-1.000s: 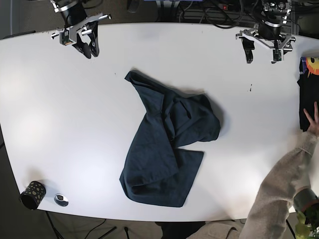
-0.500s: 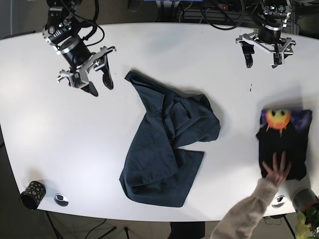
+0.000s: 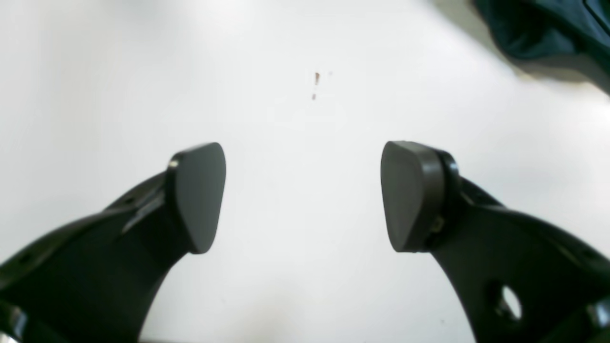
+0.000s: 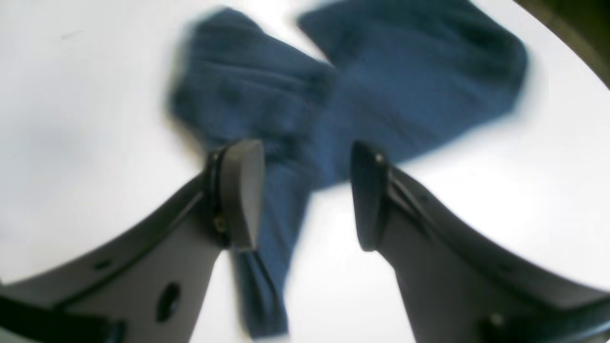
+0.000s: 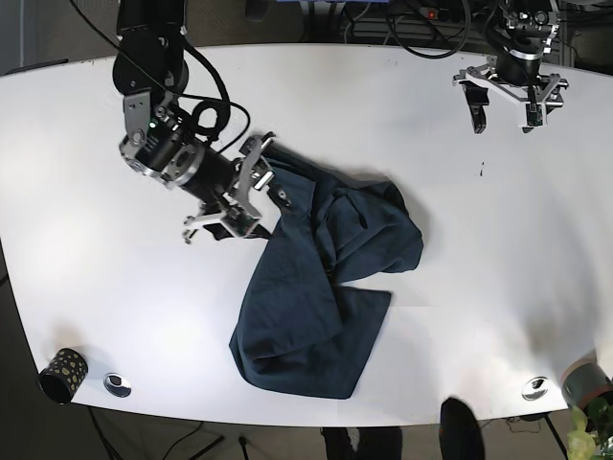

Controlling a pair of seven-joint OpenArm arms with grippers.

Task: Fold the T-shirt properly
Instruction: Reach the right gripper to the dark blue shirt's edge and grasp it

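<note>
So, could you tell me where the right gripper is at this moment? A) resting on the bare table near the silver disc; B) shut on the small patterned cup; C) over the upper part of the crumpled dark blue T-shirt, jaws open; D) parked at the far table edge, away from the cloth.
C: the right gripper sits over the top of the T-shirt with its jaws apart, and the right wrist view shows cloth between its fingers.

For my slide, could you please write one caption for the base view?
Right tool, open, at the crumpled dark blue T-shirt; left tool, open, waits over the white table.
</note>
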